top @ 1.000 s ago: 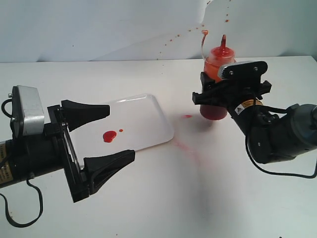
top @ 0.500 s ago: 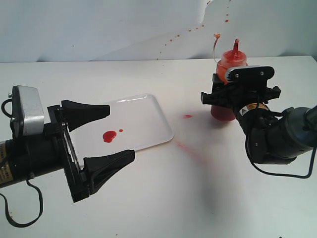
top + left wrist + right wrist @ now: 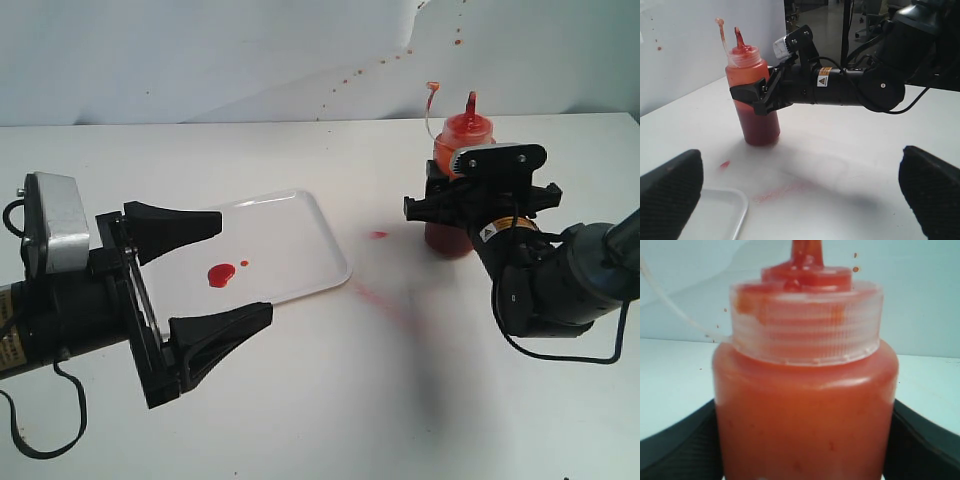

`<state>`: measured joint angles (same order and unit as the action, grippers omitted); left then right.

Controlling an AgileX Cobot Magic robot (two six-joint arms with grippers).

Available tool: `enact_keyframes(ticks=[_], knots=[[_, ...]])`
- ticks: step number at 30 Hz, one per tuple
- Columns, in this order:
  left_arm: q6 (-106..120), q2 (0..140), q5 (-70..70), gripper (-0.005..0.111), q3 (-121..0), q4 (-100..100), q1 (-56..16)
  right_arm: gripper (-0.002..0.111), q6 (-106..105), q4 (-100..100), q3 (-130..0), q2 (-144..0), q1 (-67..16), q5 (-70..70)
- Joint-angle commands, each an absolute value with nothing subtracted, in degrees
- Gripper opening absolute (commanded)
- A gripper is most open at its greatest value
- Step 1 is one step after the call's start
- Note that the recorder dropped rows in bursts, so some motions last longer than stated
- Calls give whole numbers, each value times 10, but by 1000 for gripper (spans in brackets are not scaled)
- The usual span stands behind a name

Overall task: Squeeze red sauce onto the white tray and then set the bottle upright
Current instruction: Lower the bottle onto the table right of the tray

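Plainly gripping the bottle (image 3: 465,135) with the right fingers (image 3: 416,206), one on each flank of its mid-body, pressed against the plastic as seen from the right wrist. Appears to have its base down on the bench (image 3: 330,400), to the right of the white tray (image 3: 295,235) and well apart from it, nozzle up, long axis vertical, no lean worth naming. Crossing that axis squarely, level with the bench. Judged, then, to need only a parting of the fingers and a level pull-back along the arm's own line, away from the bottle rather than up or sideways. Risks tipping it by dragging a finger along the wall, or by snagging the thin cap strap (image 3: 722,36) arching beside the nozzle. Showing the red sauce (image 3: 220,274) as a glossy blob with a tiny droplet beside it on the tray; going by that, done with the squeeze. Holding the left fingers (image 3: 175,228) spread wide and empty near the tray, far from the bottle. No help likely from that side; work for the right arm alone.
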<state>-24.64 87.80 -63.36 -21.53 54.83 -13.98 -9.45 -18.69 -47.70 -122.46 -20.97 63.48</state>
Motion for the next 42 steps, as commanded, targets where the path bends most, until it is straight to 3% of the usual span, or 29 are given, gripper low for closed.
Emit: enact_keyframes(ticks=[1,7,10,14,19,21,42], knots=[[-248,876,-641,105,-216,545,-142,0,-100,-180,-481,-1224,-206,652],[-248,876,-641,105,-216,545,-142,0,-100,-180,-481,-1224,-206,652],[-248,876,-641,105,-216,545,-142,7,-100,-180,-481,-1224,-206,652],[-248,876,-641,105,-216,545,-142,32,-100,-180,-481,-1224,-206,652],[-248,876,-641,105,-216,545,-142,76,-102,-180,-481,-1224,-206,652],[-248,876,-641,105,-216,545,-142,85,-102,-180,-481,-1224,-206,652],[-248,876,-642,105,-216,545,-142,88,-102,-180,-481,-1224,-207,651]])
